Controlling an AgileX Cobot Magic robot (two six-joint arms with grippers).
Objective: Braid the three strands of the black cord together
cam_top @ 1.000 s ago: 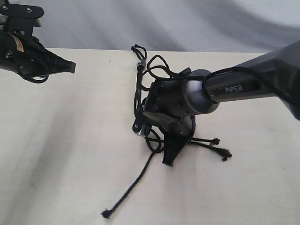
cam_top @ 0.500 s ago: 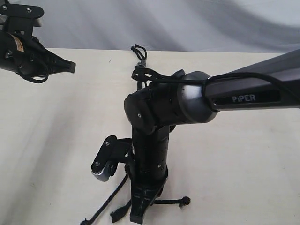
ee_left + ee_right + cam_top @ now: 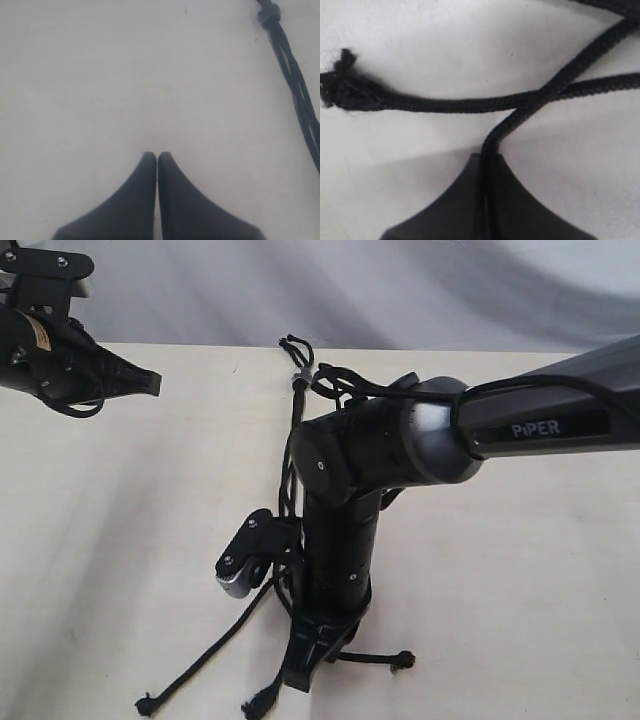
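- The right claw [image 3: 487, 161] pinches one strand [image 3: 555, 85] at its very tips. That strand crosses a second strand [image 3: 445, 104], whose frayed knot [image 3: 337, 85] lies loose on the tabletop [image 3: 420, 30].
- In the exterior view, the three strands end around this claw, at about 8, 7 and 3 o'clock.
- The black cord runs up to its grey band [image 3: 300, 377] at 12 o'clock. The right arm [image 3: 560, 410] hides the middle, so the crossings probably cannot be counted.
- The left claw [image 3: 157, 159] is pressed together on nothing, at 10 o'clock and well apart from the cord.
- Risk: nothing pins the band end, so a pull may drag the whole cord instead of tightening a crossing.
- Risk: the tip-only pinch may let the strand slip out.
- The right arm reads "PiPER" [image 3: 535, 428]. A small label [image 3: 40, 332] on the left arm is too blurred to read.
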